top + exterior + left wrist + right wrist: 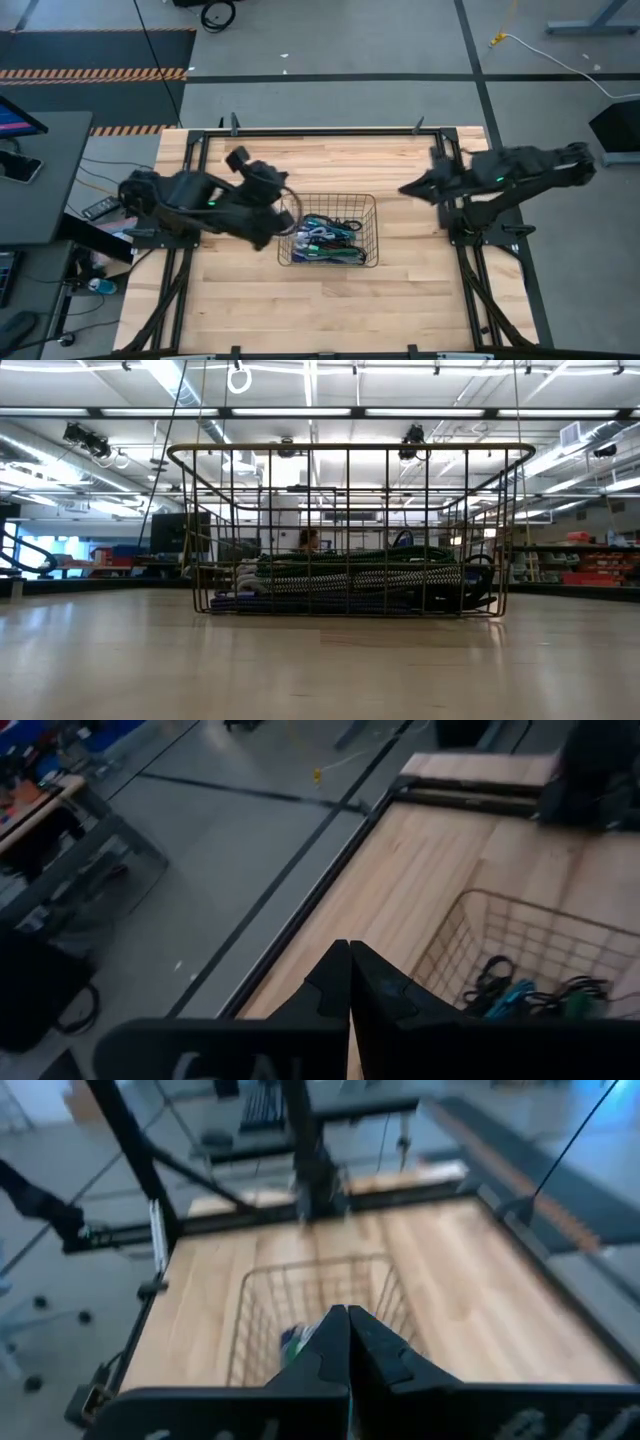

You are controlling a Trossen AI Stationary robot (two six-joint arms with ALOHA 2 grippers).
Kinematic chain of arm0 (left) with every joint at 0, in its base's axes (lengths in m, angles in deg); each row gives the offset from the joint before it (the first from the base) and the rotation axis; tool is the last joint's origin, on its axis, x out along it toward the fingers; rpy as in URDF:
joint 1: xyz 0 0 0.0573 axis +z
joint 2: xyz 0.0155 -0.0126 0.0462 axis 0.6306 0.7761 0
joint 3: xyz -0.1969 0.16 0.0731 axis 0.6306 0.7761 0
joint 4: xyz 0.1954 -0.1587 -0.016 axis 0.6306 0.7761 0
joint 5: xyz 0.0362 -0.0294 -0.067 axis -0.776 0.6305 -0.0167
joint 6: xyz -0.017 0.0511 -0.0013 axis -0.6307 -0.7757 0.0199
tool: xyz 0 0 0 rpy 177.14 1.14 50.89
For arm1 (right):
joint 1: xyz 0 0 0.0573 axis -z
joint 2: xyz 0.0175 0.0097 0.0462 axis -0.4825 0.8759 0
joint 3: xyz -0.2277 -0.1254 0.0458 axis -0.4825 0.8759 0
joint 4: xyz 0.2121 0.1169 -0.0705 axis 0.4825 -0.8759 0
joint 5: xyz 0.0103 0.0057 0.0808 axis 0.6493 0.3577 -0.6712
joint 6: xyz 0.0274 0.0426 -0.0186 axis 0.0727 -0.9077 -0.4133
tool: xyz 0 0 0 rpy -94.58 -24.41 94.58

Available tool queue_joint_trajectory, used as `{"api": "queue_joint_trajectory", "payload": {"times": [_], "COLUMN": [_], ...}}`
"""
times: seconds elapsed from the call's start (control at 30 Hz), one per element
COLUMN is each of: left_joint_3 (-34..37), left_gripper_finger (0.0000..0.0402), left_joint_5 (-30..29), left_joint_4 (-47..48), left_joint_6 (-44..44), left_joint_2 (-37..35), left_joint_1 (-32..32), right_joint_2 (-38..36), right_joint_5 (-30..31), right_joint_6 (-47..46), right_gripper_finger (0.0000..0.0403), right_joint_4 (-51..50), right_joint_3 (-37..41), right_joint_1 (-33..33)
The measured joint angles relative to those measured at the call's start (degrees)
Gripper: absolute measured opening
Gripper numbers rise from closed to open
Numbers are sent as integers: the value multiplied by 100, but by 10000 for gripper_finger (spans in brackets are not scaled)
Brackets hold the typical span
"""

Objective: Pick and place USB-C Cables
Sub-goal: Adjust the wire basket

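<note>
USB-C Cables (325,240): piled together on the floor of the basket, coiled bundles in teal, green, purple, black and a pale one; in the low view they lie as a low heap (350,575) behind the wires, green and a braided black-and-white one on top; the left wrist view shows black, teal and green coils (520,995) in a corner of the basket
Basket (372,225): brass-coloured wire mesh, standing upright on the table near its middle; open top
Left gripper (290,222): raised above the basket's left rim; fingers (335,990) pressed together, nothing held
Right gripper (405,189): held above the table to the right of the basket, apart from it; fingers (340,1342) closed tip to tip, empty
Table (330,310): pale wooden planks in a dark frame
</note>
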Motion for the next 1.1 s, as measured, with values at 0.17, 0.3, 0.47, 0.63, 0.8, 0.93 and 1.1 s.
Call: {"api": "queue_joint_trajectory", "payload": {"times": [0.17, 0.3, 0.47, 0.63, 0.8, 0.93, 1.1], "left_joint_3": [-1, 1, 5, 5, -1, 1, 1], "left_gripper_finger": [4, 4, 4, 4, 4, 4, 4], "left_joint_5": [-134, -136, -132, -125, -127, -123, -123], "left_joint_4": [3, 0, 2, 2, 2, 2, 2], "left_joint_6": [-154, -447, -644, -640, -454, -452, -457], "left_joint_2": [-259, -337, -529, -755, -944, -946, -946], "left_joint_1": [-212, -228, -207, -241, -353, -438, -436], "right_joint_2": [-686, -1142, -1632, -1976, -2087, -1951, -1563], "right_joint_5": [323, 423, 440, 440, 296, 0, -172], "right_joint_6": [312, 478, 546, 593, 284, -190, -866], "right_gripper_finger": [0, 0, 0, 0, 0, 0, 0], "right_joint_4": [-138, -156, -150, -164, -265, -287, -91], "right_joint_3": [0, 0, -2, -2, -3, 305, 1116], "right_joint_1": [0, 0, 0, 0, 0, 0, 0]}}
